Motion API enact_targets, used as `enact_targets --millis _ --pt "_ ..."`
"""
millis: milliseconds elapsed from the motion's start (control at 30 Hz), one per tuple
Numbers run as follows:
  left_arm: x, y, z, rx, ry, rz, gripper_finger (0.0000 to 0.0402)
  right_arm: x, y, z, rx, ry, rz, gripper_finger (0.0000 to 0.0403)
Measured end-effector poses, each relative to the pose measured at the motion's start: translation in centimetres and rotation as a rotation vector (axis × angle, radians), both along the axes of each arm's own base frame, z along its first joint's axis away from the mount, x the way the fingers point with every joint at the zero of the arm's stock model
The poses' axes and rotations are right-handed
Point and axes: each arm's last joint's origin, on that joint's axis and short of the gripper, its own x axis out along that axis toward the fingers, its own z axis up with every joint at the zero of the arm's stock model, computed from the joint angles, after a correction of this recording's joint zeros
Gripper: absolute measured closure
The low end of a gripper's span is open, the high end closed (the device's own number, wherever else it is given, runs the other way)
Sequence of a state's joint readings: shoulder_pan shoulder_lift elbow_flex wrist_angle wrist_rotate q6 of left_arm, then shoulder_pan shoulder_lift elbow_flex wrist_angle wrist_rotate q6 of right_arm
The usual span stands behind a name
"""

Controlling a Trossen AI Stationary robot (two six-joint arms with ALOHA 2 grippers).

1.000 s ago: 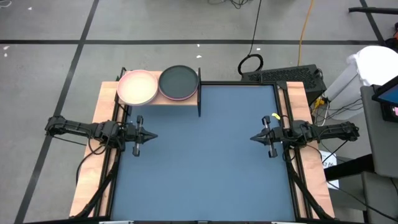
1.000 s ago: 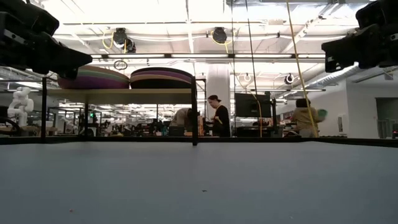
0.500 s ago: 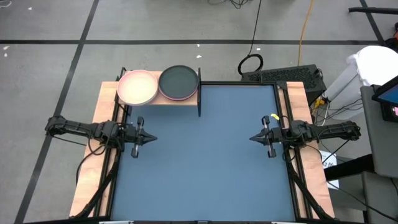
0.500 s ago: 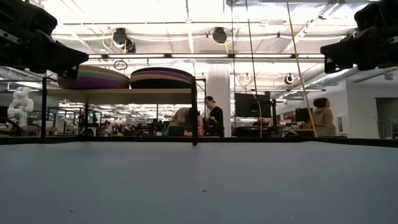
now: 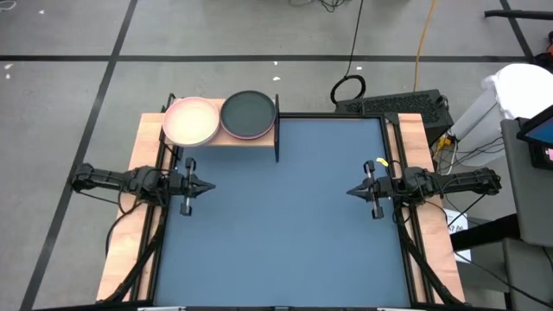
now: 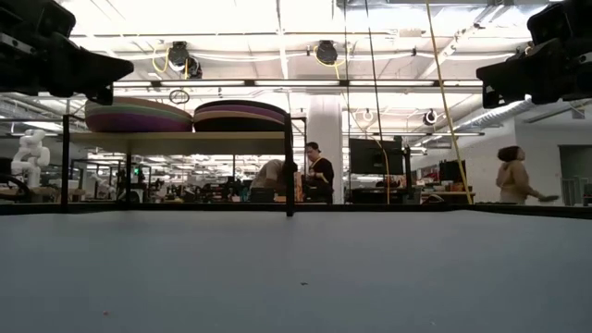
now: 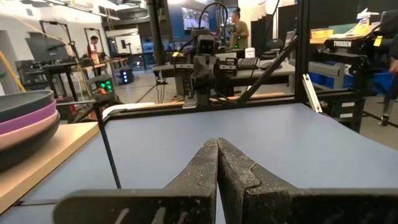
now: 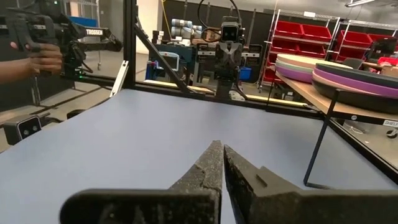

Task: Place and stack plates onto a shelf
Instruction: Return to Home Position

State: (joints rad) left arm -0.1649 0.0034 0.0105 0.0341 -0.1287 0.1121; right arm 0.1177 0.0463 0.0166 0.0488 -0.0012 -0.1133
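The shelf (image 5: 233, 136), a light-wood board on a thin black frame, stands at the table's far left corner. Two stacks of plates rest on it. The left stack (image 5: 191, 121) has a whitish-pink plate on top, and the right stack (image 5: 248, 113) has a black one. The low view shows purple and pale bands in both stacks (image 6: 139, 116) (image 6: 240, 116). My left gripper (image 5: 212, 187) hovers level at the table's left edge, shut and holding nothing. My right gripper (image 5: 349, 192) hovers level at the right edge, also shut and holding nothing. Both point toward the table's middle.
The shelf's black corner post (image 5: 276, 130) stands on the blue-grey tabletop (image 5: 285, 233). Long wooden side rails (image 5: 130, 233) run along both table sides. People move in the room beyond the far edge (image 6: 319, 171). A hand (image 8: 31, 59) shows in the right wrist view.
My left gripper has tipped its fingertips up a little, toward level, and rolled slightly, staying at the table's left edge. The plates and the shelf have not moved.
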Motion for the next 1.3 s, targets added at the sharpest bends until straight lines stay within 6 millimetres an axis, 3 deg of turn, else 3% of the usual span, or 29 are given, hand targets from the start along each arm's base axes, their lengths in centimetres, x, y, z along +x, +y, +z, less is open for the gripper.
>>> enact_targets --millis 433,600,1300 --pt "0.02 -0.03 -0.07 -0.122 0.015 -0.012 0.0398 0.00 0.00 -0.01 0.000 0.001 0.000 0.0403" --pt "0.00 -0.28 -0.22 -0.120 0.035 -0.098 0.0398 0.00 0.00 -0.01 0.000 0.001 0.000 0.0403" --pt "0.00 -0.28 -0.21 -0.058 0.029 -0.097 0.0398 0.00 0.00 -0.01 0.000 0.001 0.000 0.0403"
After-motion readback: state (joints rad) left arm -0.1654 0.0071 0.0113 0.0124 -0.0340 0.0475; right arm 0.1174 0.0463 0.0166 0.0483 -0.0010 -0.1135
